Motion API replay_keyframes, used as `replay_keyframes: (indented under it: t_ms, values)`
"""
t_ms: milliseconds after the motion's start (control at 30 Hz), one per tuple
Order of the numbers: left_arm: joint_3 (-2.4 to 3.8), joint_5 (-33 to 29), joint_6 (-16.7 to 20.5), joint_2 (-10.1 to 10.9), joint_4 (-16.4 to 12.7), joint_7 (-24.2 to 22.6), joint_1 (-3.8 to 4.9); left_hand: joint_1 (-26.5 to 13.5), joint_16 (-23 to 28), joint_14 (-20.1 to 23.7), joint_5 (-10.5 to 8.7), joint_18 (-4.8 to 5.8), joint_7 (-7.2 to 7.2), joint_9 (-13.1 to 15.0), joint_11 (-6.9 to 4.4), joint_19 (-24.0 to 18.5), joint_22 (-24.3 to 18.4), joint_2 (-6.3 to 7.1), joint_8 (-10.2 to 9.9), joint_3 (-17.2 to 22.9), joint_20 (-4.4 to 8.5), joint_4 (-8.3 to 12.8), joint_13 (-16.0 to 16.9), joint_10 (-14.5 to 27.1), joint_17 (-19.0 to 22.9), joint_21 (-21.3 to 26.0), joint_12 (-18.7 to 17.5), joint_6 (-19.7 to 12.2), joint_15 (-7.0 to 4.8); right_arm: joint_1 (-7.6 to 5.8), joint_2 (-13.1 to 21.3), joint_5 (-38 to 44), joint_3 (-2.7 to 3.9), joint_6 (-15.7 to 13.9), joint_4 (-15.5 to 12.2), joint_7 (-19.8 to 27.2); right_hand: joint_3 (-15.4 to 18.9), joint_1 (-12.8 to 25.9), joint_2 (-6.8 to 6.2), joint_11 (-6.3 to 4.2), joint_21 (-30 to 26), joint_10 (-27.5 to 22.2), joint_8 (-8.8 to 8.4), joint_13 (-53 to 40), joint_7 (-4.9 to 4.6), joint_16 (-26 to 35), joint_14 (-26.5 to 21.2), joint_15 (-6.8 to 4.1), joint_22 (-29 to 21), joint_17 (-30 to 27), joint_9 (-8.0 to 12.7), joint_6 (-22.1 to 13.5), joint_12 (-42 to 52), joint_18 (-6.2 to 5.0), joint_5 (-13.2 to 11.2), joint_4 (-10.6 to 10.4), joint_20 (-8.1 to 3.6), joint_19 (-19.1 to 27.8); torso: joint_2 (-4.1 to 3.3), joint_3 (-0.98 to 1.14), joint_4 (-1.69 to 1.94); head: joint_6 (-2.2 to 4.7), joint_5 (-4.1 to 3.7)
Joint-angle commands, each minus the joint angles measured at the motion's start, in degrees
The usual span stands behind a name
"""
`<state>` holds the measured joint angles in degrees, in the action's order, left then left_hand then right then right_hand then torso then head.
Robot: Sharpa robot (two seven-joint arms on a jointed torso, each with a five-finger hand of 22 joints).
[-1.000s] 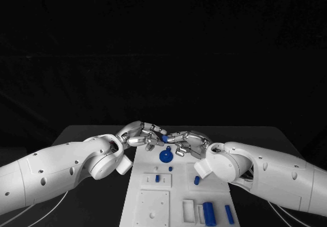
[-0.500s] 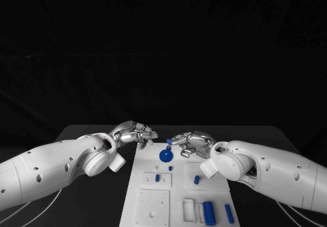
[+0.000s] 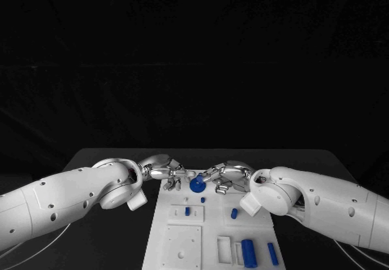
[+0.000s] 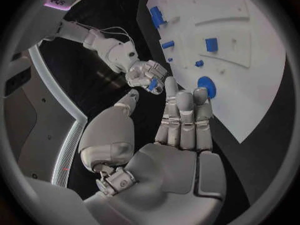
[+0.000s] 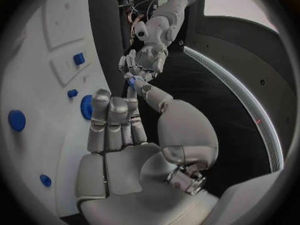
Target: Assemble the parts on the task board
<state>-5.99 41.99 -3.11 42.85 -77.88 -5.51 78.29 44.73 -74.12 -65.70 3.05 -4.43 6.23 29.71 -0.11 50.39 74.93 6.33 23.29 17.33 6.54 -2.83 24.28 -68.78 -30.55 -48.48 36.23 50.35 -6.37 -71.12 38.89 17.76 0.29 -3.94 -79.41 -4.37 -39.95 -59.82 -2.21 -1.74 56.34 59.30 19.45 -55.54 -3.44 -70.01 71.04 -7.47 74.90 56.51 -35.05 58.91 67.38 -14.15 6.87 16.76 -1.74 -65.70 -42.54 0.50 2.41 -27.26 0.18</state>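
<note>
Pinching a small blue part (image 5: 131, 81) at its fingertips, right hand (image 3: 225, 175); light, stiff, slippery. Left hand (image 3: 164, 169) curled, empty.

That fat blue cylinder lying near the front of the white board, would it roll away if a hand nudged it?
Probably. The blue cylinder lies on its side on the flat white board, so a sideways nudge would likely roll it. It looks like rigid plastic, so probably light and stiff.

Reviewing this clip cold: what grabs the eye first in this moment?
The two silver hands, left hand and right hand, meeting over the far end of the white board. Between them sits a round blue disc, and the right hand pinches a small blue piece at its fingertips. More blue parts lie toward the near end, including a thick cylinder.
</note>
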Motion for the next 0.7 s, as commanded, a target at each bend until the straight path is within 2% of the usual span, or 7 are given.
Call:
replay_keyframes:
  t_ms: [33, 100, 433, 467, 500, 633, 700]
  values:
    - [0.04, 3.55, -3.58, -0.44, -0.25, -0.52, 0.05, 1.48, -0.57, 0.16, -0.21, 0.61, -0.28, 0.45, -0.25, 0.38, 1.15, -0.46, 0.14, -0.52, 4.91, -0.98, 0.45, 0.26, -0.26, -0.36, 0.8, -0.57, -0.31, -0.02, -0.16, 2.22, 0.03, 2.78, 0.07, -2.37, -0.4, -0.04, -0.63, 0.11, 0.35, 0.33, 0.08, 0.01, -1.22, -0.26, -0.04, -0.23, 1.09, 0.06, -0.07, 1.07, 0.0, -0.85, -0.29, 0.0, -0.43, 0.01, 0.0, 0.0, 0.01, -0.25, 0.06]
    - [0.04, 3.31, -3.69, -0.64, -0.34, -1.04, 0.05, 3.05, -0.94, 0.18, -0.23, 0.7, -0.08, 0.67, -0.11, 0.33, 1.18, -1.03, -0.4, -1.49, 5.05, -1.68, 0.8, 0.5, -0.46, -0.67, 1.41, -1.54, -0.19, -0.04, -0.26, 2.49, 0.03, 3.25, 0.12, -2.89, -0.42, -0.04, -0.65, 0.11, 0.36, 0.33, 0.08, 0.01, -1.22, -0.26, -0.04, -0.23, 1.09, 0.06, -0.09, 1.07, -0.01, -0.85, -0.34, -0.01, -0.43, 0.01, 0.0, -0.01, -0.01, -0.41, 0.11]
    - [0.05, 3.27, -4.79, -1.14, -0.54, -1.39, 0.06, 9.24, -2.04, 0.0, -0.24, 0.79, -0.09, 1.65, -0.21, 0.43, 1.19, -3.38, -1.11, -6.11, 5.43, -4.1, 1.36, 0.66, -0.91, -1.94, 2.84, -2.02, -0.26, -0.1, -0.47, 3.02, 0.02, 4.38, 0.15, -4.36, -0.51, -0.03, -0.7, 0.11, 0.37, 0.33, 0.07, 0.0, -1.22, -0.27, -0.03, -0.23, 1.09, 0.07, -0.16, 1.08, -0.02, -0.85, -0.47, -0.01, -0.46, 0.01, -0.02, -0.03, 0.01, -0.77, 0.04]
    - [0.05, 3.27, -5.04, -1.19, -0.58, -1.29, 0.06, 10.74, -2.16, 0.09, -0.02, 0.92, -0.1, 1.93, -0.15, 0.33, 1.14, -3.86, -1.28, -8.09, 5.37, -5.46, 1.37, 0.8, -0.91, -2.2, 3.03, -1.9, -0.18, -0.1, -0.47, 3.02, 0.02, 4.39, 0.13, -4.4, -0.52, -0.03, -0.7, 0.11, 0.37, 0.33, 0.07, 0.0, -1.22, -0.27, -0.03, -0.23, 1.09, 0.07, -0.16, 1.08, -0.02, -0.85, -0.47, -0.01, -0.46, 0.01, -0.02, -0.03, 0.01, -0.77, 0.04]
    - [0.05, 3.27, -5.26, -1.22, -0.61, -1.14, 0.06, 11.73, -2.2, 0.08, -0.24, 0.82, -0.1, 1.99, -0.23, 0.31, 1.13, -3.96, -1.34, -8.37, 5.47, -5.5, 1.37, 0.81, -0.92, -2.25, 3.09, -1.9, -0.27, -0.1, -0.47, 3.02, 0.02, 4.36, 0.12, -4.44, -0.52, -0.03, -0.7, 0.11, 0.37, 0.33, 0.07, 0.0, -1.22, -0.27, -0.03, -0.23, 1.08, 0.07, -0.17, 1.08, -0.02, -0.85, -0.48, -0.01, -0.46, 0.01, -0.02, -0.04, 0.01, -0.84, 0.04]
    - [0.05, 3.46, -5.67, -1.31, -0.76, -0.86, 0.07, 15.74, -2.23, 0.07, -0.19, 0.84, -0.17, 2.3, -0.21, 0.29, 1.05, -4.61, -1.83, -11.31, 5.53, -8.12, 1.25, 0.91, -0.77, -2.49, 3.33, -1.76, -0.28, -0.1, -0.49, 3.12, 0.02, 4.48, 0.13, -4.58, -0.54, -0.04, -0.71, 0.11, 0.37, 0.33, 0.07, 0.0, -1.22, -0.27, -0.02, -0.23, 1.08, 0.07, -0.18, 1.08, -0.02, -0.85, -0.48, -0.01, -0.46, 0.01, 0.0, -0.04, 0.05, -0.91, 0.0]
    - [0.05, 3.46, -5.7, -1.32, -0.82, -0.89, 0.07, 18.97, -2.23, 0.03, -0.23, 0.88, -0.13, 2.51, -0.2, 0.33, 1.01, -5.24, -2.19, -13.52, 5.53, -10.56, 1.11, 0.98, -0.63, -2.62, 3.48, -1.56, -0.32, -0.1, -0.53, 3.19, 0.02, 4.56, 0.13, -4.64, -0.55, -0.03, -0.71, 0.11, 0.37, 0.33, 0.07, 0.0, -1.22, -0.28, -0.02, -0.23, 1.08, 0.07, -0.19, 1.08, -0.02, -0.85, -0.48, -0.02, -0.46, 0.01, 0.01, -0.04, 0.04, -0.94, 0.02]
